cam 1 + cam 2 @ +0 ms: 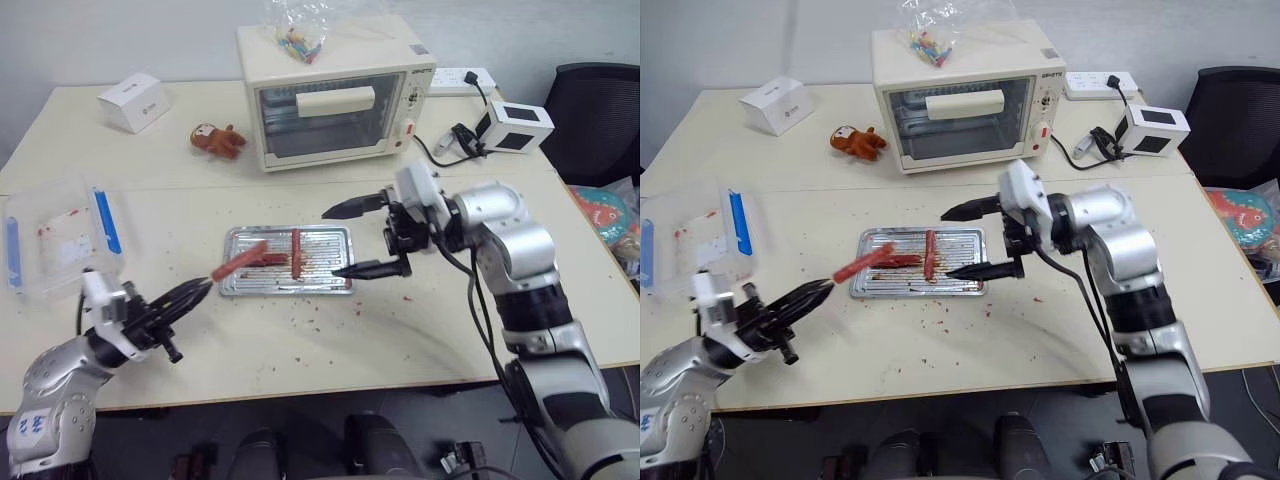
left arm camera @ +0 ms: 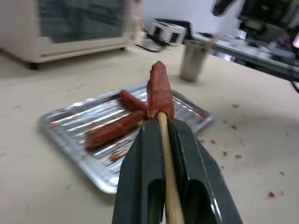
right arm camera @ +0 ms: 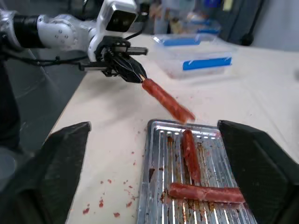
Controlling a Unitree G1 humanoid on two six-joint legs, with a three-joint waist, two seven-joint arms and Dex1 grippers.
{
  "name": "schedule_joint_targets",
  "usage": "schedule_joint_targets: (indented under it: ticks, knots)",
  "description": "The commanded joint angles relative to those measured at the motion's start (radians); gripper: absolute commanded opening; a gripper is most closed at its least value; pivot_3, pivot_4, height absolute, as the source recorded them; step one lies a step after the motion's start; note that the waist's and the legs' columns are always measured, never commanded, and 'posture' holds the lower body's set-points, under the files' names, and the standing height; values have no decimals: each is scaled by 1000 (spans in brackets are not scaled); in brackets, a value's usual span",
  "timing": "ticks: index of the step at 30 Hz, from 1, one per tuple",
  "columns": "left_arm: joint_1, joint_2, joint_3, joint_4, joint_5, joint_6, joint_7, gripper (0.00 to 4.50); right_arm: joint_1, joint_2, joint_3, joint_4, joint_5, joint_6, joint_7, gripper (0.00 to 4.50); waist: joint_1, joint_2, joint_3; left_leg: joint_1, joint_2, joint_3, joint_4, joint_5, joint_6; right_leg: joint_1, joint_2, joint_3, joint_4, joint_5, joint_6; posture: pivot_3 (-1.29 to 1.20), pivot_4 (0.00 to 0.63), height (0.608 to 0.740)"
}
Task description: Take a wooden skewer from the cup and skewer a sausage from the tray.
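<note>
Wooden skewer (image 2: 168, 186) with sausage (image 2: 159, 92) gripped by left end effector (image 1: 195, 291); right end effector (image 1: 365, 238) spread wide over tray (image 1: 240, 286).

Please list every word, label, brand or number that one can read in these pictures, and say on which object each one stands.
Nothing can be read for certain.
Toaster oven: dark brand mark at the top right corner, too small to read.
White box: small dark mark, too small to read.

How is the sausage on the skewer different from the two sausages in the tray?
The sausage on the skewer is lighter and more orange; the two sausages in the tray are darker red. It is lifted over the tray's edge on the wooden skewer, held in the left claw; they lie on the ridged bottom. All are finger-sized.
</note>
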Motion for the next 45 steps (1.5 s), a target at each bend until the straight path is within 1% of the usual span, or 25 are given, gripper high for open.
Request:
schedule_joint_targets:
  ticks: [1,2,3,4,5,7,9,11,14,17,20,25,27,29,31,34,37,38,39,41,42,45]
  knots:
    - [30,-48,103,-80,-82,-5,119,0,105,38,-131,-112,71,-113,-121,4469,9,0,0,0,0,0,1,0,0,0,0,0,0,0,0,0,150,740]
    - [36,-62,126,-87,-95,-4,153,0,140,44,-154,-139,102,-97,-144,4469,14,0,0,0,0,0,1,0,0,0,0,0,-1,0,0,0,150,740]
    - [35,-76,150,-88,-105,-4,196,0,177,36,-178,-182,175,-34,-141,4469,15,0,0,1,0,0,1,0,0,0,0,0,-1,0,0,0,150,740]
    - [27,-89,175,-85,-127,6,244,0,206,38,-194,-210,192,-34,-163,4469,17,0,0,1,0,0,1,0,0,0,0,1,-1,0,0,0,150,740]
    - [7,-102,207,-75,-165,25,315,0,232,41,-211,-230,206,-45,-180,4469,18,0,0,1,0,0,1,0,0,0,0,1,-1,0,0,0,150,740]
    - [-39,-102,251,-40,-175,36,419,0,272,45,-238,-241,183,-117,-214,4469,21,-1,0,1,0,0,1,0,0,0,0,1,-1,0,0,0,150,740]
    - [-101,-85,282,16,-157,30,502,0,304,33,-255,-239,162,-165,-230,4469,24,-3,-1,2,0,0,1,0,0,1,1,1,-1,0,0,0,150,740]
    - [-151,-73,300,61,-150,28,551,0,320,26,-262,-237,159,-187,-247,4469,28,-3,-2,3,-1,0,1,0,0,2,2,0,-1,0,0,0,150,740]
    - [-308,-15,284,261,-58,1,644,0,324,38,-277,-249,174,-194,-304,4469,29,-3,-2,3,-1,2,1,0,0,1,2,-1,-1,0,0,0,150,740]
    - [-385,13,261,374,16,-36,683,0,318,40,-268,-251,174,-211,-323,4469,41,-6,-2,3,0,1,1,1,-1,1,5,-2,0,0,0,0,150,740]
    - [-424,4,265,430,56,-73,736,0,319,37,-262,-253,176,-219,-342,4469,40,-6,-2,3,-1,3,0,1,0,1,5,-2,2,0,0,0,150,740]
    - [-442,-7,261,476,69,-71,769,0,332,38,-249,-271,179,-216,-372,4469,41,-6,-3,2,0,3,0,0,0,0,2,-3,1,0,0,0,150,740]
    - [-449,-7,262,479,59,-63,767,580,334,36,-245,-272,180,-214,-375,4500,41,-6,-3,2,0,3,1,1,0,0,2,-4,1,0,0,0,150,740]
    - [-455,-6,266,476,50,-64,763,1009,337,29,-242,-271,179,-210,-373,4500,42,-7,-3,3,0,3,1,1,0,0,3,-4,1,0,0,0,150,740]
    - [-453,-2,267,459,38,-66,734,1643,340,17,-240,-264,180,-202,-362,4500,42,-7,-3,3,0,3,1,1,0,0,3,-3,1,0,0,0,150,740]
    - [-422,14,248,407,33,-72,651,2527,349,-11,-238,-248,177,-201,-335,4500,42,-7,-3,3,0,3,1,1,0,0,3,-4,2,0,0,0,150,740]
    - [-330,55,183,277,48,-75,501,3503,363,-50,-236,-238,174,-184,-319,4500,39,-7,-3,3,0,4,0,1,0,0,3,-3,1,0,0,0,150,740]
    - [-292,76,153,239,66,-81,450,3728,375,-70,-238,-235,170,-186,-304,4500,40,-7,-3,3,0,3,0,1,-1,0,3,-3,1,0,0,0,150,740]
    - [-268,89,134,217,80,-86,420,3728,383,-84,-239,-232,168,-189,-294,4500,40,-7,-3,3,0,3,-1,0,-1,0,3,-3,1,0,0,0,150,740]
    - [-173,149,62,143,133,-72,329,3728,419,-123,-237,-230,163,-190,-259,4500,40,-7,-3,3,0,4,0,0,-1,0,2,-3,0,0,0,0,150,740]
    - [-116,171,24,102,160,-95,269,3728,447,-137,-240,-231,169,-183,-249,4500,40,-7,-3,3,0,4,-1,0,0,1,2,-2,-2,0,0,0,150,740]
    - [-10,204,-49,33,201,-121,169,3728,510,-154,-244,-228,174,-189,-230,4500,40,-7,-3,4,0,5,-2,0,0,1,2,-2,-4,0,0,0,150,740]
